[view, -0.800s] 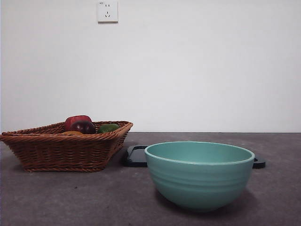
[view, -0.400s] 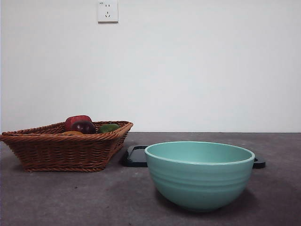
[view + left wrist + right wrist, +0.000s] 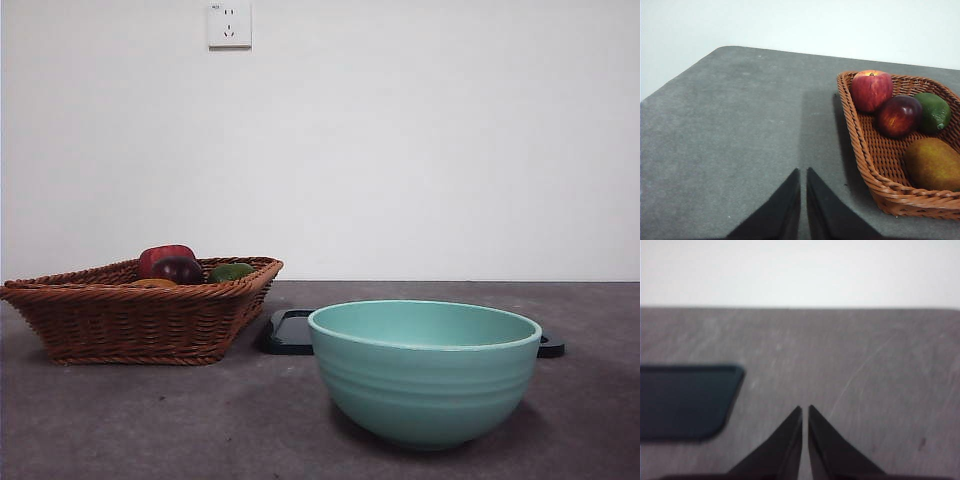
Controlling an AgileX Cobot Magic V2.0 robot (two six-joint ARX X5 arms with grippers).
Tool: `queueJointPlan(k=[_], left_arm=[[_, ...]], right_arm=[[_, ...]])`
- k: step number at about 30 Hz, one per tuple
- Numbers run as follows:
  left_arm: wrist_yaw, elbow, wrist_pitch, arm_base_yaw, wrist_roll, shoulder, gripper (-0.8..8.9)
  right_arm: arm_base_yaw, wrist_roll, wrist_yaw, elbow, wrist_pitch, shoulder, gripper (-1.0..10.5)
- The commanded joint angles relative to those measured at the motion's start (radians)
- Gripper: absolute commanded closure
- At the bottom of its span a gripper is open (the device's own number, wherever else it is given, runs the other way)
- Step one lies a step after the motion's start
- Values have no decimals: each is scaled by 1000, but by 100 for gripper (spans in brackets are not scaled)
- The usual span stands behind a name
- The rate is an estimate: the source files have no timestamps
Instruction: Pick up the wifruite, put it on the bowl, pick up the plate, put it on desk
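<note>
The golden-brown wifruite (image 3: 932,164) lies in a brown wicker basket (image 3: 865,160); in the front view only its top (image 3: 152,283) shows above the basket rim (image 3: 140,292). The mint-green bowl (image 3: 424,372) stands empty on the dark grey desk (image 3: 150,420), right of the basket. A flat black tray (image 3: 290,332) lies behind the bowl and also shows in the right wrist view (image 3: 685,400). My left gripper (image 3: 803,172) is shut and empty above the desk beside the basket. My right gripper (image 3: 805,410) is shut and empty above the desk (image 3: 865,365) beside the tray.
The basket also holds a red apple (image 3: 871,90), a dark red-purple fruit (image 3: 899,116) and a green fruit (image 3: 932,112). A white wall with a socket (image 3: 229,24) stands behind the desk. No arm shows in the front view.
</note>
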Motion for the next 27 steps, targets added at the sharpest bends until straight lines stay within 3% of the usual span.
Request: queueJointPlan(k=[1, 27], left_arm=[[-5, -21, -6, 3, 10, 0, 795], [-5, -21, -6, 3, 10, 0, 795]], right_arm=[[10, -16, 8, -5, -36, -2, 931], [28, -32, 7, -5, -19, -2, 931]])
